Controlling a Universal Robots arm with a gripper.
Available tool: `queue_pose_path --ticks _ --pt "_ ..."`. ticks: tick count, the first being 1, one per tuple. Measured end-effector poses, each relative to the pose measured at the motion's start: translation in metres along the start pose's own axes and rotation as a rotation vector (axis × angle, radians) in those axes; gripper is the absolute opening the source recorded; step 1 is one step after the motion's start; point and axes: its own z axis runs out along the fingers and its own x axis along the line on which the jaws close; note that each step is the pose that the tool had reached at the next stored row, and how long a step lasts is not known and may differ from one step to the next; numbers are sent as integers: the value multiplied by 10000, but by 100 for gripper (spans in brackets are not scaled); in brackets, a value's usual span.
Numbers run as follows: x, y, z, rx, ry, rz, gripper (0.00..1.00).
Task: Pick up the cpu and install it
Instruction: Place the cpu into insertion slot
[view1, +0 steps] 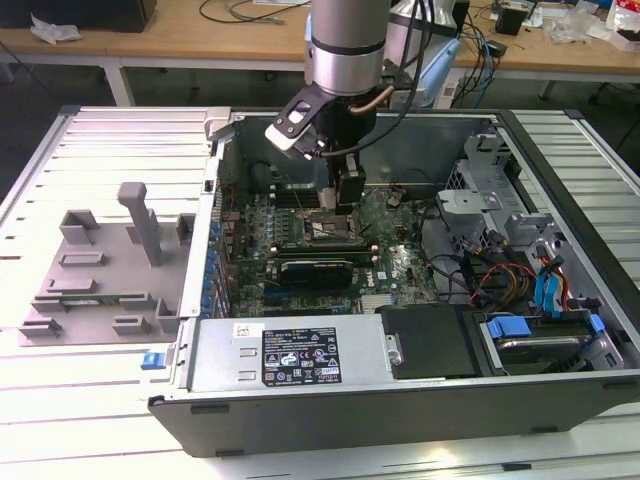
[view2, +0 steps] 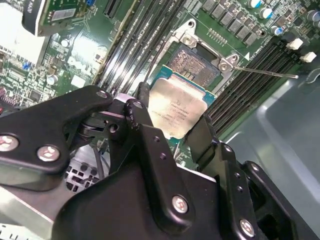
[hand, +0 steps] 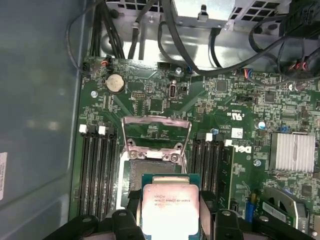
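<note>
Black two-finger gripper (view1: 348, 192) on the silver robot arm (view1: 345, 45) is reaching down into the open dark-grey PC case (view1: 400, 410), hanging over the green motherboard (view1: 400, 265) roughly mid-board in the exterior view. It's grasping the small flat square cpu w/ pale silvery metal top (view2: 176, 107) by two opposite edges, w/ black fingers (view2: 142, 112) pressing on either side, both touching the chip. Same grip is showing in the first wrist view: cpu (hand: 169, 207) is sitting between the gripper (hand: 170, 215) tips, lid facing the cam, green substrate edge peeking out around the lid.

Cpu is hanging right at the square cpu socket (hand: 150, 170), partly overlapping its edge. It's hovering clear of the socket, not touching it. Socket is lying open: its metal load-plate frame (hand: 156, 135) is resting swung back beyond it, contact field is showing bare, and the thin metal retention lever (view2: 265, 71) is sticking out to one side. Black RAM slots (hand: 97, 175) are running along both sides of the socket.

Round silver coin cell (hand: 115, 83) and finned silver heatsink (hand: 293, 152) are sitting on the board, well apart from the cpu. Long black rectangular card (view1: 315, 268) is lying across the board nr the gripper. Grey moulded tray (view1: 100, 260) is sitting outside the case on the exterior view's left, on the white slatted table (view1: 70, 400)
</note>
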Motion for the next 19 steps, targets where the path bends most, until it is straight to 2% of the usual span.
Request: queue_pose_path --ticks 4,10,13,17,19 --pt "14 -50 166 3 -8 165 55" --pt "67 -64 360 3 -7 166 55" --pt "85 -64 382 3 -7 166 55" --pt "110 -65 445 4 -8 146 55" --pt "147 -65 486 4 -7 129 55"
